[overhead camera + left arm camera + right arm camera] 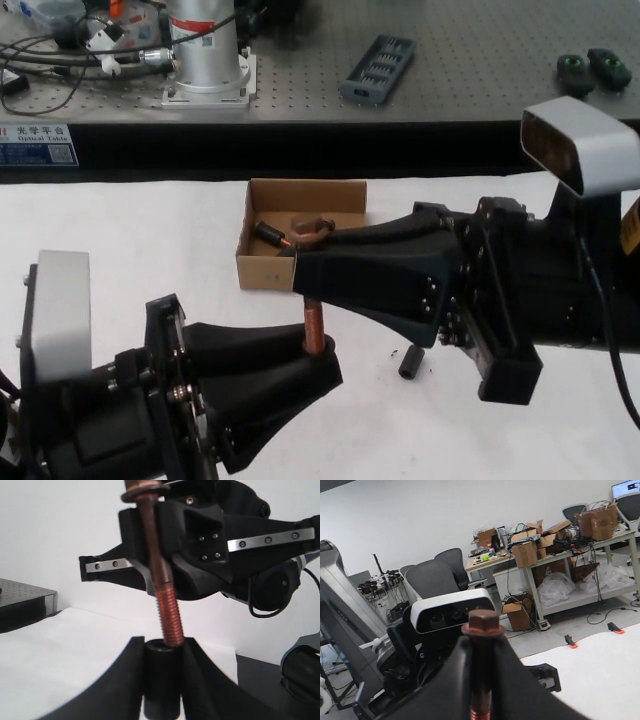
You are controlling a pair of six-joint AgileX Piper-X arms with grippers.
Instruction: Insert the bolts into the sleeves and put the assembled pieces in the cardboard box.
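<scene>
— White covering lies over the table [120,230], and a grey perforated table [480,50] with cables stands behind it. Where is the work now?

— Just in front of the open brown cardboard box [262,272]. The left hand [316,356] is clamped on a short black cylindrical sleeve [161,680], which stands upright, its mouth turned up. The right hand [302,274] is clamped on the upper shank of a long copper-coloured bolt [162,590], just under its hexagonal head and washer.

— How does the bolt lie from the sleeve?

— Directly above it. Its long axis is upright, threaded end down, and the tip meets the mouth of the sleeve. Whether the thread is already a little inside, I cannot tell. In the left wrist view the bolt seems to lean slightly off the sleeve's axis.

— So what does the next move turn on?

— On this alignment, I think. The right hand must bring the bolt straight over the sleeve's axis and then push downward; with a lean, the thread may catch on the rim.

— Which hand is nearer to the box?

— The right one; its fingertips appear close by the front wall of the box. Copper and black assembled pieces [290,232] lie inside it, and one more black sleeve [410,361] lies loose on the table, near the right arm.
</scene>
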